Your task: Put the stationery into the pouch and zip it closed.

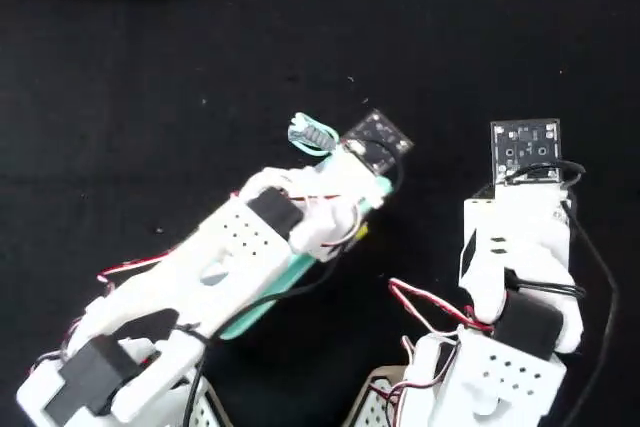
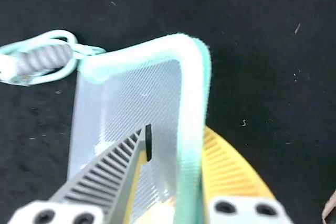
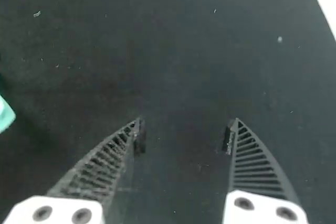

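One mint-edged mesh pouch lies mid-way across the black desk, its rim pinched in the left gripper.
Fine translucent weave, rounded corner, looped cord pull; matte, lint-flecked surface; right gripper spread, apart from the pouch.

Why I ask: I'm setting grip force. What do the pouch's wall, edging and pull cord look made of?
The pouch wall looks like translucent plastic mesh: a fine grid, see-through. Its mint edging looks like soft fabric tape, matte and slightly fuzzy. The pull cord seems a thin string loop with a grey wrapped grip, probably textile.
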Controlling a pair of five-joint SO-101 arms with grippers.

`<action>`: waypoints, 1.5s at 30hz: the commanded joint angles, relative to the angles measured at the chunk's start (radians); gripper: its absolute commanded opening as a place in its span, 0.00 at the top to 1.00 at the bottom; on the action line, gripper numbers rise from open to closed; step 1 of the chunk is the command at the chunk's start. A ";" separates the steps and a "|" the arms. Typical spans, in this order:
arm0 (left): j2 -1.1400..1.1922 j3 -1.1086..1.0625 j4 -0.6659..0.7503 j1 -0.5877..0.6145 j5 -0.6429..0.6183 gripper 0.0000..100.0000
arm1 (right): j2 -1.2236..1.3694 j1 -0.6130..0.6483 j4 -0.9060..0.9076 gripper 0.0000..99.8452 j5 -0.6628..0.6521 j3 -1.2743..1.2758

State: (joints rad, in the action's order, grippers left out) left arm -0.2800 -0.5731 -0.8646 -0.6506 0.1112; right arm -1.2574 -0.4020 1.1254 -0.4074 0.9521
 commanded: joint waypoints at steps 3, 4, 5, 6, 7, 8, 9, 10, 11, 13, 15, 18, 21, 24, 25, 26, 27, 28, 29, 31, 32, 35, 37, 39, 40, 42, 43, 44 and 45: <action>-0.049 0.102 -0.176 0.005 -0.018 0.83 | -0.008 -0.015 -0.071 0.75 0.008 0.041; -0.066 0.131 -0.230 0.005 -0.018 0.83 | -0.008 -0.015 -0.081 0.75 0.008 0.051; -0.086 0.162 -0.281 0.010 -0.018 0.83 | -0.008 -0.015 -0.092 0.75 0.008 0.062; -0.109 0.191 -0.325 0.016 -0.018 0.83 | -0.008 -0.014 -0.100 0.75 0.008 0.070; -0.132 0.219 -0.364 0.021 -0.017 0.83 | -0.008 -0.014 -0.106 0.75 0.008 0.077; -0.157 0.243 -0.402 0.027 -0.005 0.83 | -0.008 -0.014 -0.114 0.75 0.008 0.085; -0.183 0.266 -0.431 0.030 0.017 0.83 | -0.008 -0.014 -0.114 0.75 0.008 0.090; -0.210 0.286 -0.454 0.025 0.043 0.83 | -0.008 -0.014 -0.114 0.75 0.008 0.093; -0.238 0.300 -0.468 0.021 0.057 0.83 | -0.008 -0.014 -0.114 0.75 0.008 0.096; -0.276 0.317 -0.474 0.013 0.068 0.83 | -0.008 -0.014 -0.112 0.75 0.008 0.096; -0.293 0.317 -0.473 0.022 0.069 0.83 | -0.008 -0.014 -0.112 0.75 0.008 0.093; -0.288 0.289 -0.471 0.056 0.066 0.83 | -0.008 -0.011 -0.110 0.75 0.008 0.090; -0.261 0.208 -0.404 0.124 0.072 0.83 | -0.008 -0.008 -0.110 0.75 0.009 0.088; -0.232 0.101 -0.324 0.240 0.074 0.87 | 0.004 0.008 -0.115 0.78 0.009 0.090; -0.221 0.058 -0.295 0.269 0.083 0.91 | 0.004 0.025 -0.120 0.80 0.011 0.093; -0.207 0.010 -0.265 0.286 0.120 0.94 | 0.004 0.041 -0.120 0.82 0.009 0.094; -0.190 -0.044 -0.238 0.288 0.163 0.96 | 0.004 0.057 -0.120 0.85 0.009 0.094; -0.172 -0.099 -0.204 0.291 0.187 0.96 | 0.004 0.072 -0.118 0.89 0.009 0.091; -0.167 -0.150 -0.169 0.295 0.186 0.96 | 0.004 0.083 -0.117 0.94 0.009 0.088; -0.158 -0.211 -0.135 0.329 0.187 0.96 | 0.004 0.089 -0.110 0.99 0.009 0.087; -0.166 -0.216 -0.138 0.366 0.186 0.96 | 0.002 0.086 -0.103 0.98 0.009 0.091; -0.241 -0.191 -0.241 0.519 0.155 0.97 | -0.007 0.081 -0.034 0.99 0.005 0.093; -0.345 -0.168 -0.351 0.636 0.137 0.97 | -0.008 0.075 0.014 0.99 0.002 0.091; -0.494 -0.183 -0.419 0.759 0.169 0.97 | -0.008 0.081 0.008 0.99 0.005 0.114; -0.586 -0.208 -0.437 0.819 0.190 0.97 | -0.010 0.095 -0.014 0.99 0.006 0.137; -0.789 -0.288 -0.460 0.926 0.239 0.97 | -0.035 0.143 -0.051 0.99 0.008 0.211; -0.898 -0.338 -0.466 0.972 0.265 0.97 | -0.065 0.172 -0.060 0.99 0.009 0.255; -1.003 -0.395 -0.471 1.010 0.292 0.97 | -0.110 0.212 -0.061 0.99 0.025 0.298; -1.102 -0.449 -0.473 1.044 0.322 0.97 | -0.162 0.245 -0.061 0.99 0.046 0.335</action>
State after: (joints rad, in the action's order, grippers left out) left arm -1.0579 -0.9106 -1.3157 0.2793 0.3613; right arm -1.3218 -0.2470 1.0902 -0.4012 1.2129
